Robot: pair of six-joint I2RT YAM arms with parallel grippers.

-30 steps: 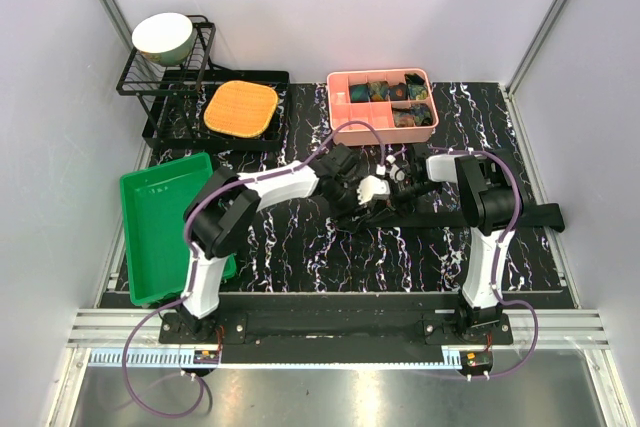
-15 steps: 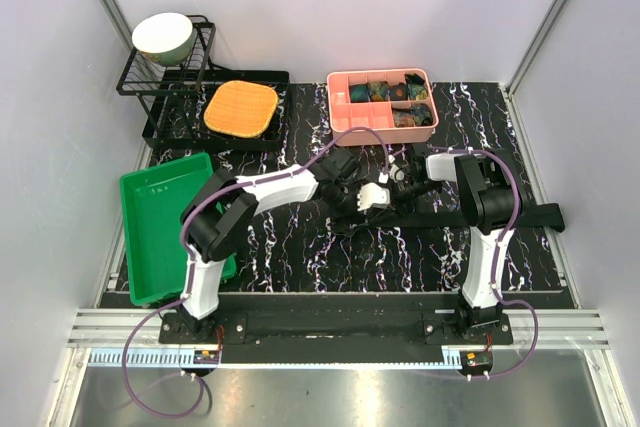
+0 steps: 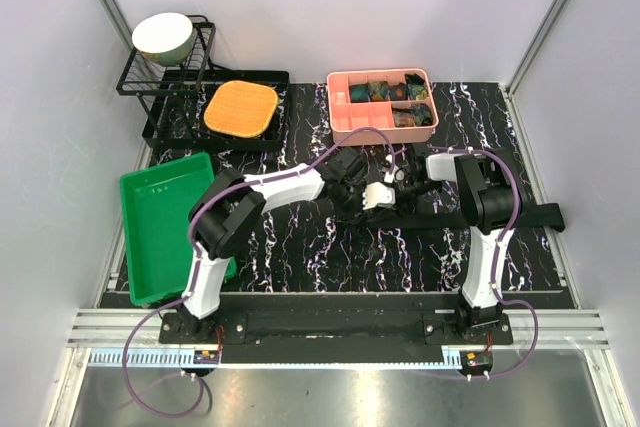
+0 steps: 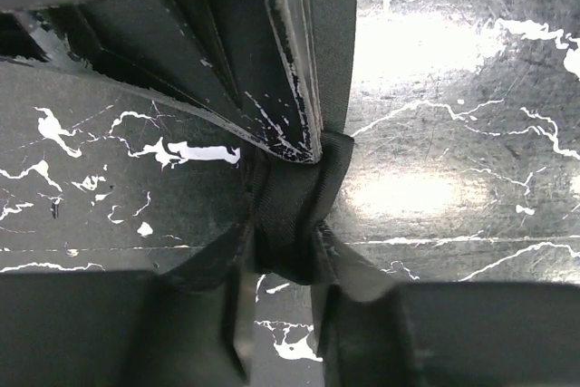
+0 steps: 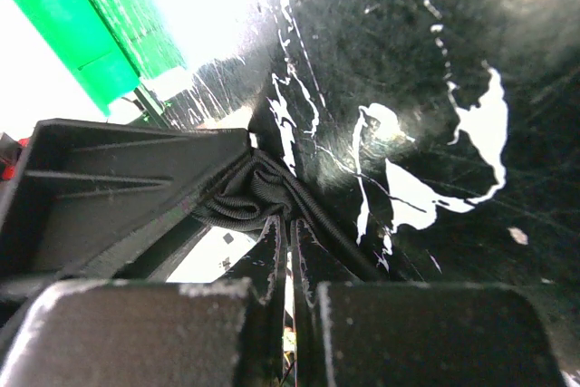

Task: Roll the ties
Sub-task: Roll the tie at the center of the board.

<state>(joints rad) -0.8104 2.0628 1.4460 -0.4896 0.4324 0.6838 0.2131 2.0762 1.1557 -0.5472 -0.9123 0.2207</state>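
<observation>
The left claw is partly closed and grasping a bunched, folded end of the black tie. Fabric fills the gap between its fingers and drapes over neither. The right claw is clenched, its tips meeting that same bunch from the opposite side. Whether it pinches any cloth cannot be told.

From this bunch, at the middle of the counter, the rest of the tie lies flat as a straight band. Its long axis runs left to right, and it passes under the right arm to end near the counter's right edge. So all the free length lies to the right of both claws, and none shows to the left.

Both claws are at the bunch, but only the left one clearly has hold. Rolling would probably have to travel rightward along the band, with the roll's axis running near to far. The loose folds look likely to skew unless squared first.
</observation>
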